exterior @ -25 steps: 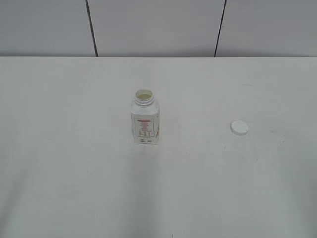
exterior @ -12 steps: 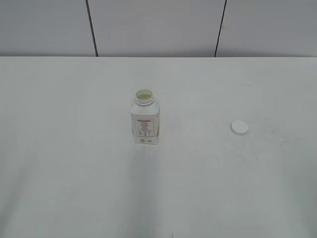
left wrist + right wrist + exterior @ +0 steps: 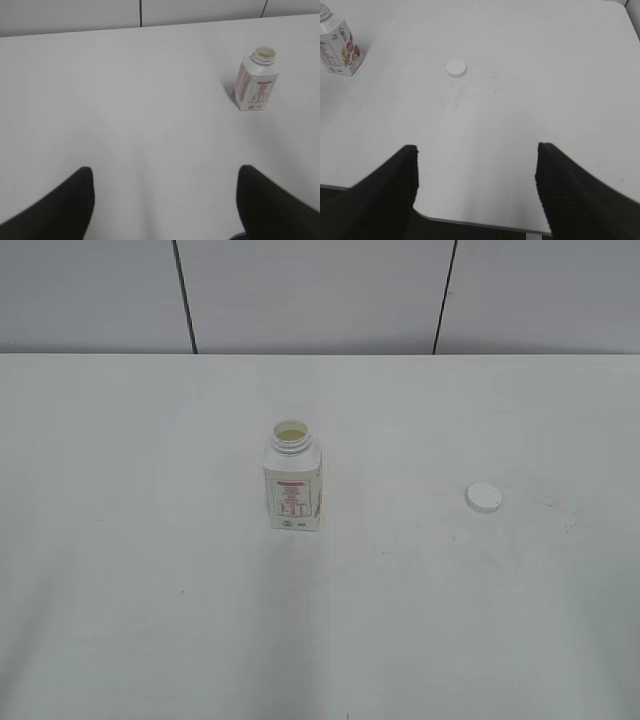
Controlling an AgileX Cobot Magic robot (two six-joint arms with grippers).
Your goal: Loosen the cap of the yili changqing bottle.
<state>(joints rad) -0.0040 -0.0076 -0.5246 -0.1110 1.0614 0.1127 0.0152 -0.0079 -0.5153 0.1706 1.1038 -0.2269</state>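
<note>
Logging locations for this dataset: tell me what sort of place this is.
Probably a lab or test bench, not a home: a bare white table, plain grey panelled wall, and only an uncapped yili changqing bottle with its cap lying apart.

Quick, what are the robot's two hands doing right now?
Left hand: open, holding nothing.
Right hand: open, holding nothing.

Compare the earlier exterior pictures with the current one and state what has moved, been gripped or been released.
Nothing has visibly changed. The bottle stands open and upright in the same spot, and the cap lies on the table to its right, apart from it, as before. No arm enters the exterior view.
</note>
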